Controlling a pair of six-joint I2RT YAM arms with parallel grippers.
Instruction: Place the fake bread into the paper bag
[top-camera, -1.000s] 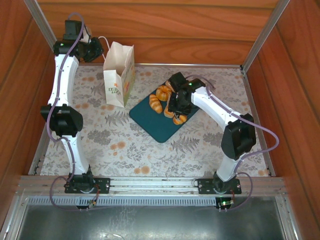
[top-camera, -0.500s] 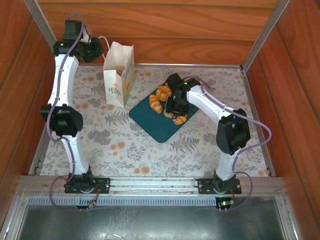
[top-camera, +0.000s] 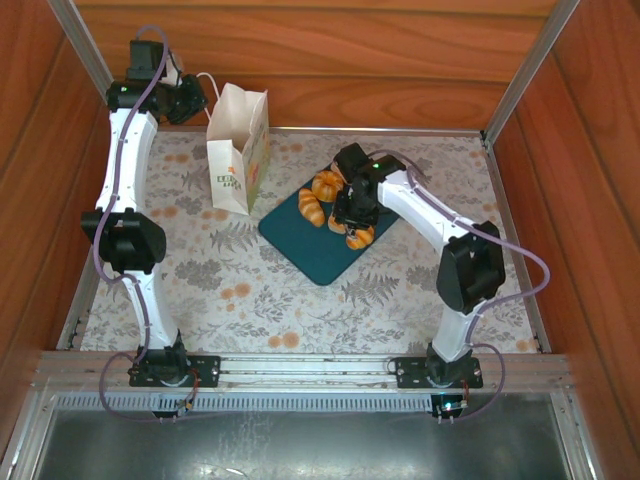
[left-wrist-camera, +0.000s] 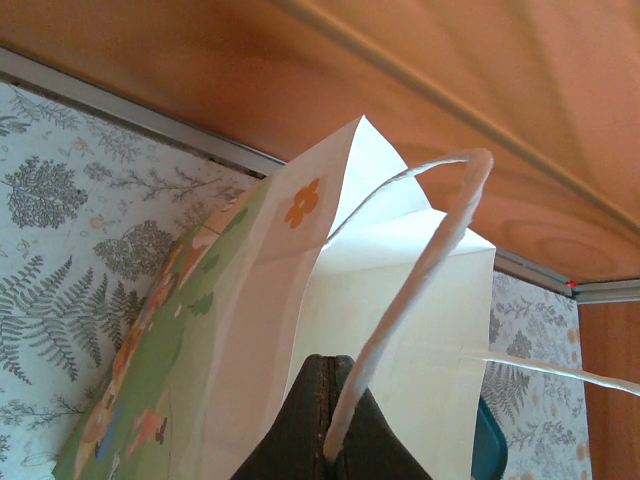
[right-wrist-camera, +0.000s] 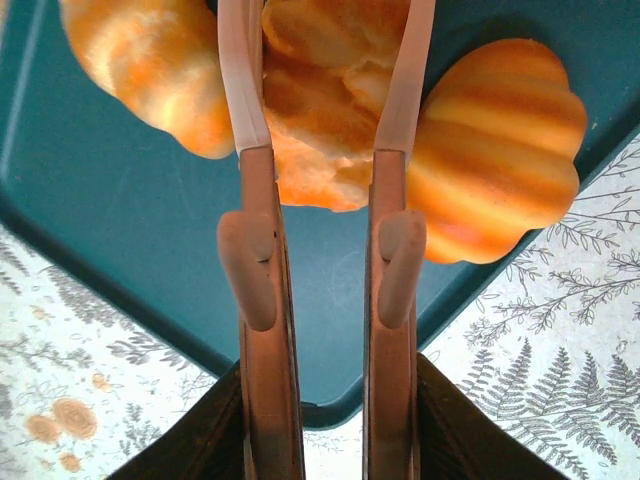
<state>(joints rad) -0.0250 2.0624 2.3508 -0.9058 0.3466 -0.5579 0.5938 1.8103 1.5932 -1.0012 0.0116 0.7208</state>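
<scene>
1. Wood-panelled walls closed in a table (top-camera: 200, 280) covered in a fern-and-flower print.
2. From above, the right gripper (top-camera: 352, 212) hid part of the fake bread (top-camera: 322, 188), so the pieces could not be counted. The inside of the paper bag (top-camera: 238, 150) could be partly seen.
3. In the left wrist view the left gripper (left-wrist-camera: 325, 440) showed as a dark wedge cut off at the frame's bottom. It was pinched shut on the bag's cord handle (left-wrist-camera: 432, 250).
4. The right gripper (right-wrist-camera: 328, 425) clamped a pair of tongs (right-wrist-camera: 255, 250), whose pale tips squeezed one roll (right-wrist-camera: 320, 120).
5. A pumpkin-shaped bun (right-wrist-camera: 495, 150) lay touching the right tong arm, with another roll (right-wrist-camera: 150, 70) on the left. All sat at the far end of a teal tray (right-wrist-camera: 120, 240).
6. The bag stood upright near the back wall, just beside the tray.
7. Bare cloth lay open between them and across the table's near half.
</scene>
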